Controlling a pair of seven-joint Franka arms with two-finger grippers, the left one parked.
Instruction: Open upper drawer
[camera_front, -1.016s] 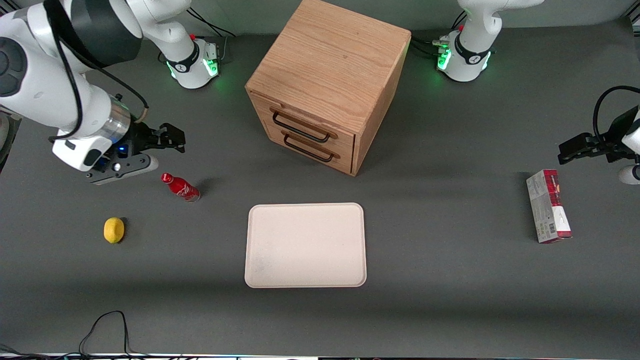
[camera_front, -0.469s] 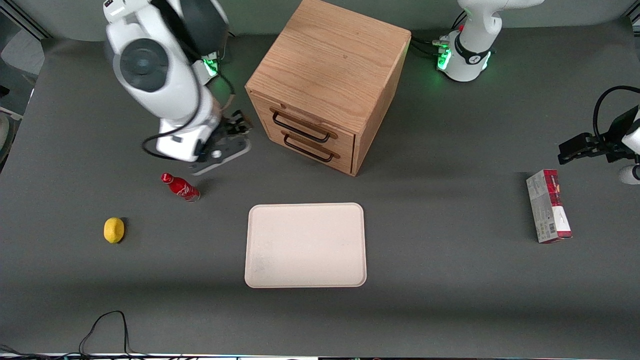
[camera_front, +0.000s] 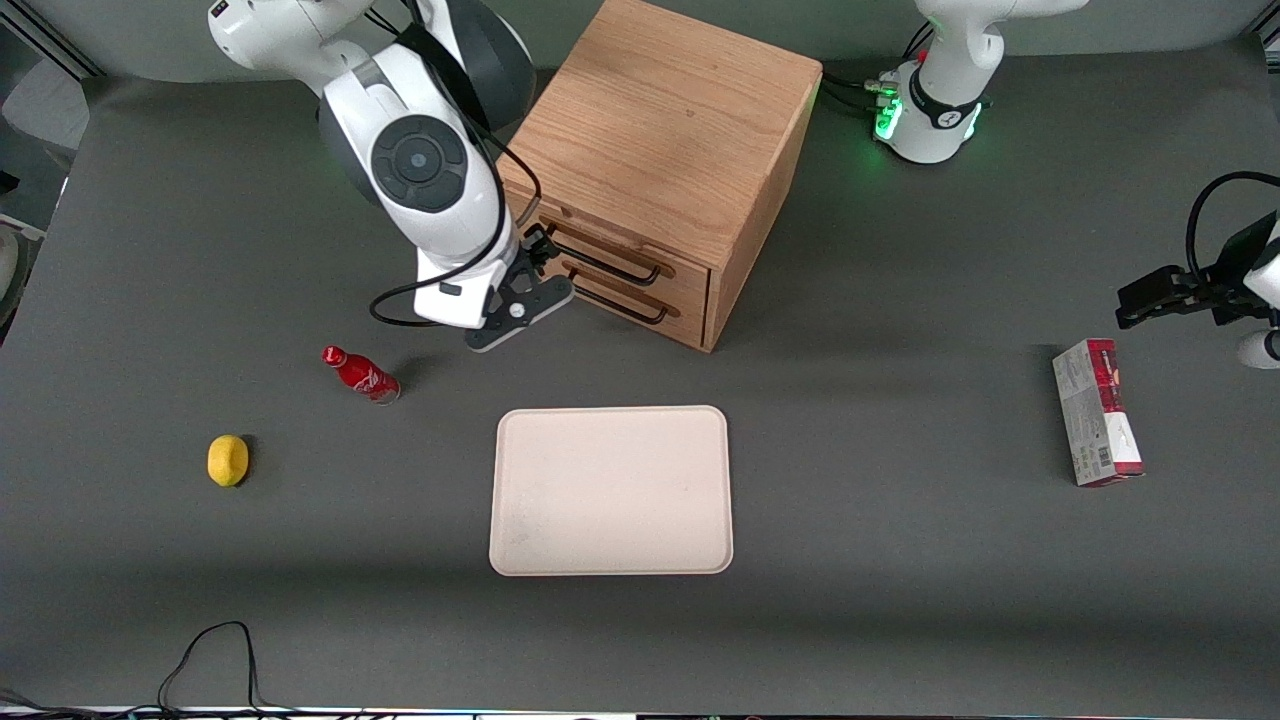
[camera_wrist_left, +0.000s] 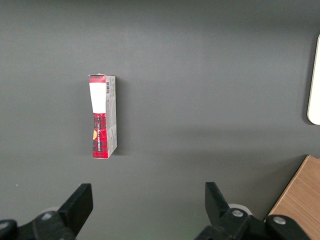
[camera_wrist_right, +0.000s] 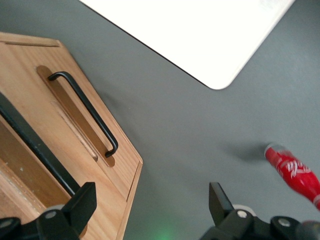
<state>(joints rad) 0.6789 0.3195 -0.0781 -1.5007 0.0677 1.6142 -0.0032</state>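
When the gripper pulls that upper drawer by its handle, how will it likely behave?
The upper drawer looks like rigid oak, so it should probably slide straight rather than flex. Its thin black handle may slip between the fingers. The open gripper sits at one end, so the drawer might skew.

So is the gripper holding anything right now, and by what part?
Nothing is held. The gripper is open at the upper drawer, its handle not clamped.
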